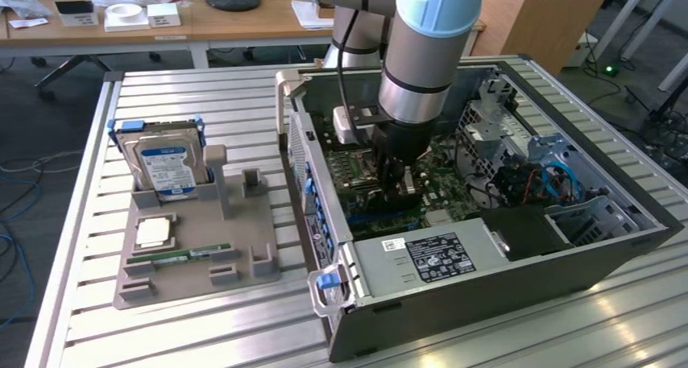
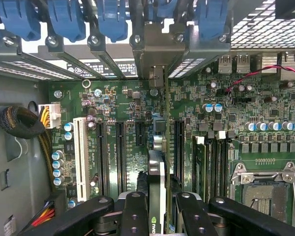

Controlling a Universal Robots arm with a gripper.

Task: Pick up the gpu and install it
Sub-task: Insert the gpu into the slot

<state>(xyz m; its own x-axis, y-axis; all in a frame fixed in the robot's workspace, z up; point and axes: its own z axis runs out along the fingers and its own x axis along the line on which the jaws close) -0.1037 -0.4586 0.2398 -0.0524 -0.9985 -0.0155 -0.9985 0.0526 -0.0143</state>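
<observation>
The arm comes straight down into the open computer case (image 1: 602, 231), wrist vertical, with the gripper (image 1: 395, 183) low over the motherboard (image 2: 221, 123). The fingers (image 2: 135, 211) are clamped on the gpu (image 2: 157, 191), which stands on edge between them, lined up along the black expansion slots (image 2: 120, 152); can't tell if it's seated. On the exterior view's left, well apart from the case, a grey holder tray (image 1: 193, 275) holds the hard drive (image 1: 167, 168) and a memory stick (image 1: 177, 257).

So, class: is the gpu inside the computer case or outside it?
Inside: the gpu stands on edge over the motherboard slots, gripped between the jaws.
</observation>
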